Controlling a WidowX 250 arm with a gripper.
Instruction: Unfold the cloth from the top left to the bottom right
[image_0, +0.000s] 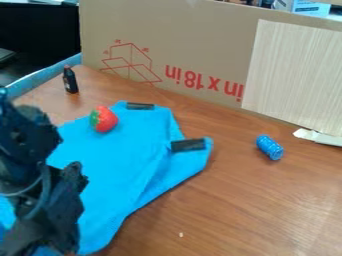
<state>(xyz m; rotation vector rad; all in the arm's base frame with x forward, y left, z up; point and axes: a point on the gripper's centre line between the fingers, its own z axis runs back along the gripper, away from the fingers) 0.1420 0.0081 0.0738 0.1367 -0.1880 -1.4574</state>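
Cloth (117, 175), lying behind & to R of claw (50, 212): prob. light, soft, limp, apt to bunch & drag toy strawberry (105, 120) w/ it. Best hold: a shallow pinch at top-L edge, just beyond claw. Claw released or clenched: can't tell. Wood table (247, 205) extends R of claw, w/ blue can (270, 147) well apart; cardboard panel (200, 42) stands farther back.

Cloth (110, 175) was bright blue w/ 2 dark strips (188, 145), 1 by its far corner, 1 by its rt corner. It lay on the brown tbl (260, 205), L side of view, mostly spread but rumpled: creases ran from nr the rt corner twd the near end; edge dipped in btwn strips.
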